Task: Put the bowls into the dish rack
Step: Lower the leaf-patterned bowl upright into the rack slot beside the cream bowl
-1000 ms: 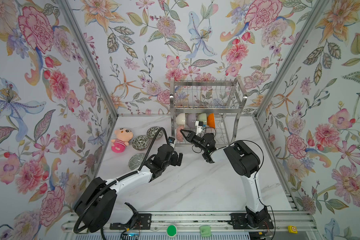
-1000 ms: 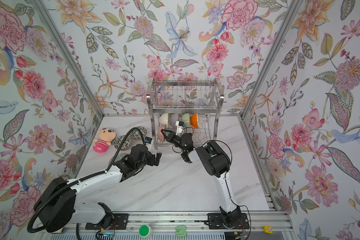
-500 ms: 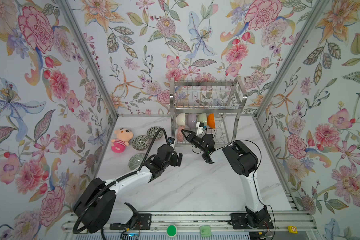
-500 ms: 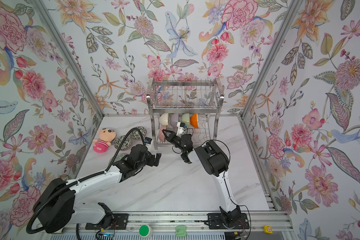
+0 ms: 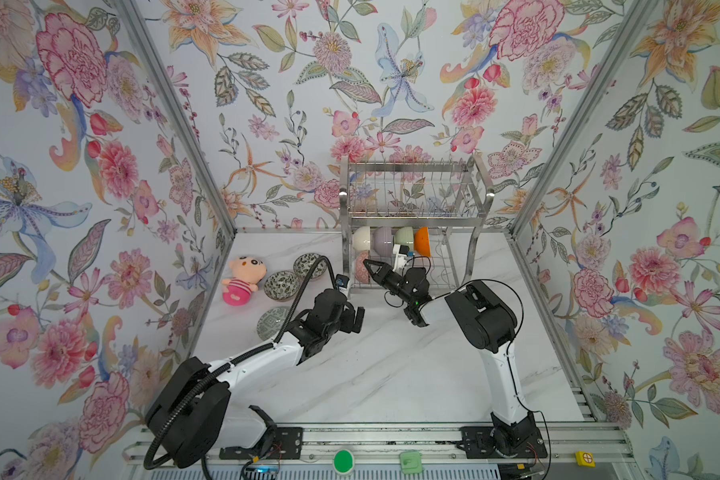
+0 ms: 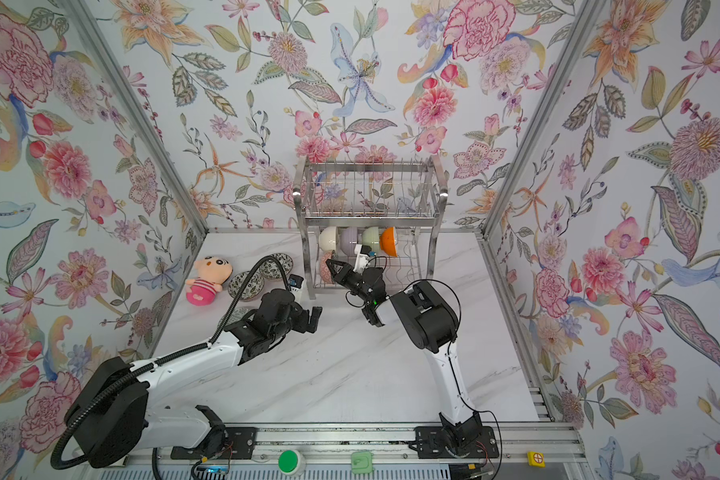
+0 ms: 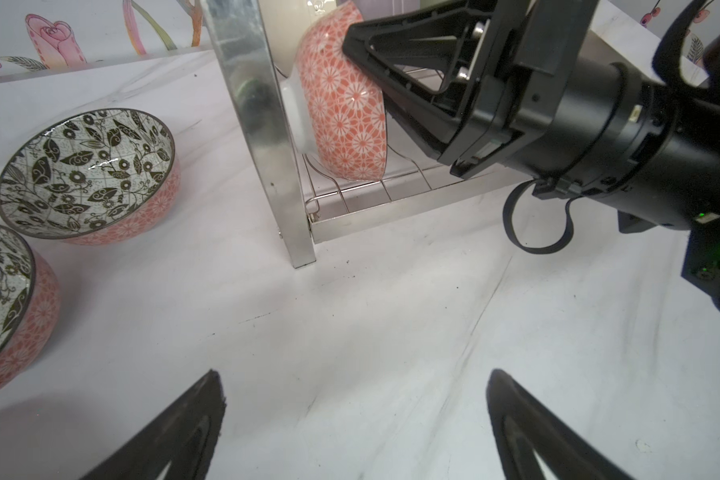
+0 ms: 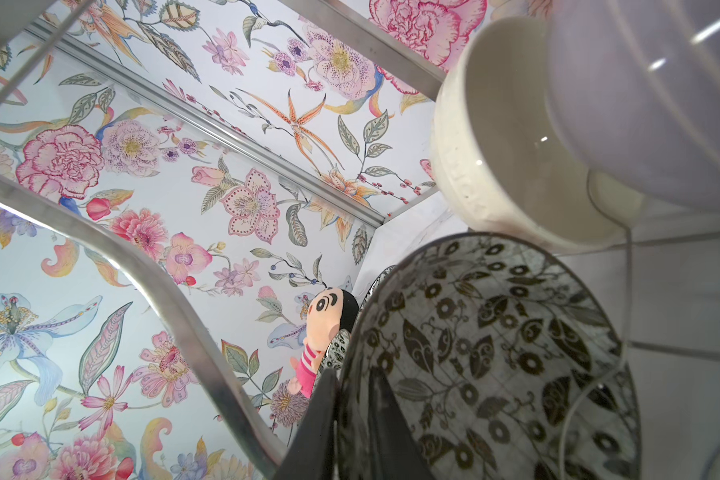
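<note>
So the patterned bowl [image 7: 345,104] is seen standing on edge on the lower shelf of the dish rack [image 5: 410,165], front row, right by the near corner leg and just in front of the cream bowl [image 5: 362,237]. The lilac bowl [image 5: 383,239], green bowl [image 5: 404,237] and orange bowl [image 5: 422,241] are lined up beside that one. The bowl's rim is straddled by the right gripper [image 5: 368,266], one finger inside on the leaf pattern and one outside on the pink. The gap is narrow, but tbh it can't be made out whether the rim is actually pinched or the jaws sit a touch slack around it. The left gripper [image 7: 355,376] is spread wide with nothing in it, hovering low over the table [image 5: 391,374] near the rack's leg. Three more patterned bowls [image 5: 282,285] are left on the table beside the plush doll [image 5: 242,280]. As for handling: glazed ceramic, so it should be treated as stiff, slick and chippable, probably lightish at this size. The rim is likely the only sensible place to be grabbed, wall between the fingers. Knocks against the wires or the neighbouring bowl should be avoided, since a slack bowl could tip off its edge.
</note>
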